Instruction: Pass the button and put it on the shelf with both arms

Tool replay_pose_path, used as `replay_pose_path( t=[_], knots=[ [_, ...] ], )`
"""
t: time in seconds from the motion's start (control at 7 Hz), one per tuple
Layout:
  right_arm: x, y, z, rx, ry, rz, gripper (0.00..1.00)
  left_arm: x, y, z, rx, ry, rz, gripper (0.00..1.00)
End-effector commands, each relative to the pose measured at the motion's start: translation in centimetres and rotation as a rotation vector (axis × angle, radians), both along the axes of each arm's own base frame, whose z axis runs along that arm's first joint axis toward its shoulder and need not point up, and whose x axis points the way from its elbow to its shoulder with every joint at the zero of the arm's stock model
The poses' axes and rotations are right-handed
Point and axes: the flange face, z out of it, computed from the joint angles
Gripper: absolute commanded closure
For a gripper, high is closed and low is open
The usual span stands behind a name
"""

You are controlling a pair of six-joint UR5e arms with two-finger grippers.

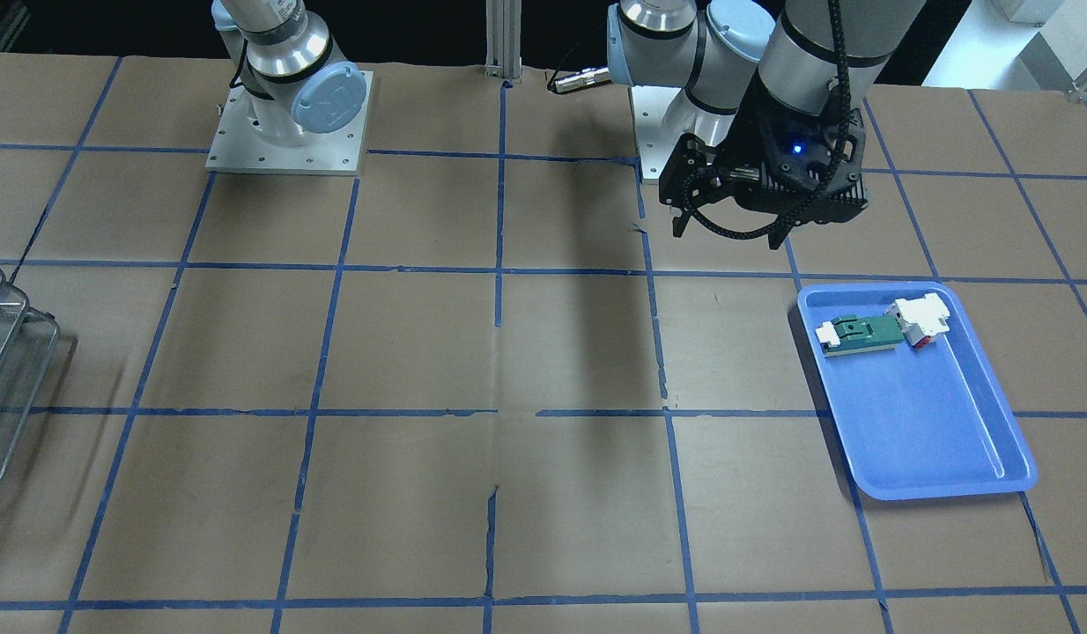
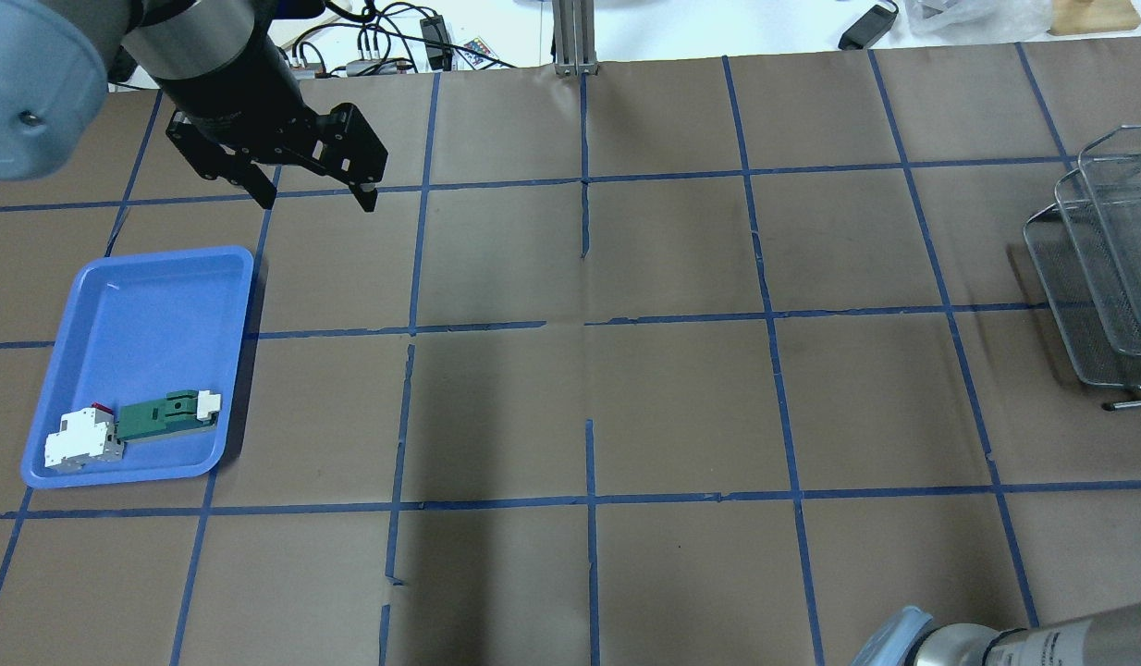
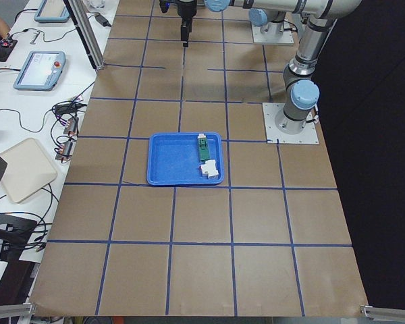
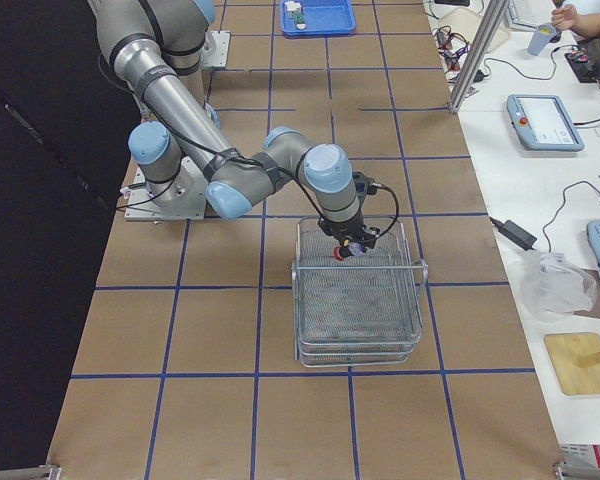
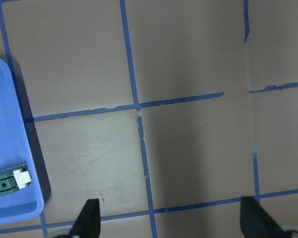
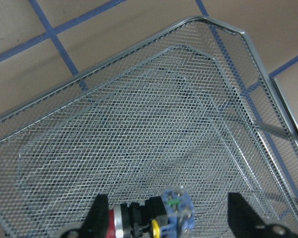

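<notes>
Noted button lying sideways between spread, unclamped fingers of right gripper, over wire-mesh shelf; cannot tell if seated. Could roll on round body, or get nudged on retreat. Found left gripper spread, empty, near blue tray.

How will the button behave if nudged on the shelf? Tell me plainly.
With its round body, the button would likely roll. The open mesh of the shelf might catch and slow it. It looks small, so it is probably light and easily knocked.
</notes>
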Motion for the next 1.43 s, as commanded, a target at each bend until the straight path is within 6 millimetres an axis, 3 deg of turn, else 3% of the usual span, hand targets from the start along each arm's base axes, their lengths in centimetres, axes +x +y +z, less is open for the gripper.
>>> replay_pose_path(
  t=[0.0,0.29,0.43,0.71,0.86,1.0,1.29],
  knots=[
    [7.4,0.5,4.3,0.038,-0.064,-0.068,0.0,0.0,0.1,0.0,-0.001,-0.002,0.0,0.0],
    [18.1,0.3,9.0,0.023,-0.121,-0.229,0.0,0.1,0.1,0.2,-0.004,-0.003,0.002,0.0],
    [25.0,0.5,10.9,0.029,-0.068,-0.314,0.0,0.1,0.1,0.3,-0.007,0.001,0.002,0.0],
    [39.0,1.6,12.4,0.041,-0.123,-0.487,0.0,0.1,0.1,0.3,-0.006,-0.002,0.002,0.0],
    [43.6,2.3,12.6,0.047,-0.183,-0.605,0.0,0.1,-0.1,0.5,-0.01,0.0,0.002,0.0],
    [45.1,1.7,12.7,0.057,-0.22,-0.725,0.0,0.1,-0.1,0.5,-0.012,0.0,0.002,0.0],
    [44.8,-0.8,12.6,0.18,-0.179,-0.986,0.0,0.1,0.0,0.5,-0.01,0.0,0.002,0.0]
  ],
)
